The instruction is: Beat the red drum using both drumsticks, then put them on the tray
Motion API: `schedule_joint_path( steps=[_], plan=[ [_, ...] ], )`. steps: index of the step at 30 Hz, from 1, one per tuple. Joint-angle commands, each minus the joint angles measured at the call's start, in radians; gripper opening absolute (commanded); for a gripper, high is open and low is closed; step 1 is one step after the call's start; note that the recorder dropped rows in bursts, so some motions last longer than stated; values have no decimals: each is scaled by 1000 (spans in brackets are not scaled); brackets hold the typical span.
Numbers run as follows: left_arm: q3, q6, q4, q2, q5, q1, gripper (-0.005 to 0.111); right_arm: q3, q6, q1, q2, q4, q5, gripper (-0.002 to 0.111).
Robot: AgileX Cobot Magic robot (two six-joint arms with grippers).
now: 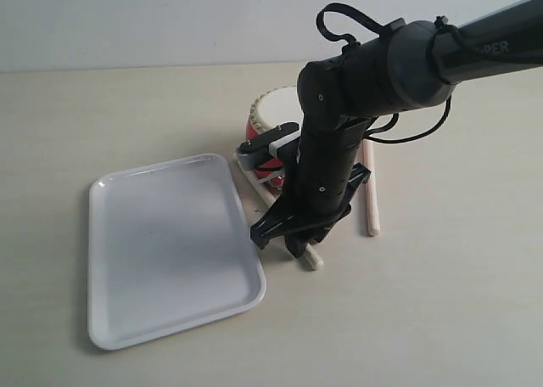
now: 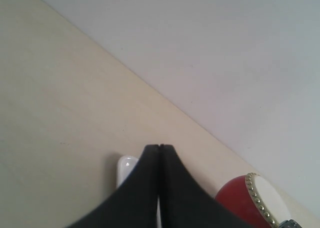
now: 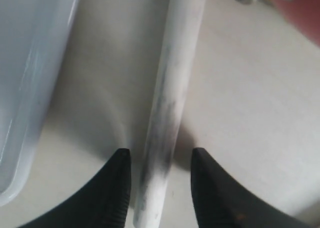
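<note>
The red drum (image 1: 270, 114) stands at the back of the table, partly hidden by my right arm; it also shows in the left wrist view (image 2: 245, 204). One drumstick (image 1: 312, 257) lies beside the tray's right rim, the other (image 1: 371, 202) lies further right. The white tray (image 1: 170, 247) holds nothing. My right gripper (image 1: 282, 241) is low over the nearer stick and open, its jaws on either side of the drumstick (image 3: 172, 98) without closing on it (image 3: 157, 155). My left gripper (image 2: 159, 148) is shut and holds nothing, with a tray corner (image 2: 125, 169) behind it.
The pale table (image 1: 441, 302) runs to a plain wall at the back. My right arm (image 1: 407, 60) reaches in from the upper right across the drum. The tray's rim (image 3: 22, 153) lies close beside the right gripper.
</note>
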Motion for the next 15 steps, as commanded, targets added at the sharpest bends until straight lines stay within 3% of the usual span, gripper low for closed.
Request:
schedule_joint_path(
  steps=[1, 9, 15],
  plan=[
    [-4, 6, -4, 5, -10, -6, 0, -6, -9, -1, 10, 4, -10, 38],
    [-4, 6, -4, 5, -10, -6, 0, -6, 2, -1, 21, 4, -16, 37],
    [-4, 6, -4, 5, -10, -6, 0, -6, 17, -1, 21, 4, -5, 23]
  ],
)
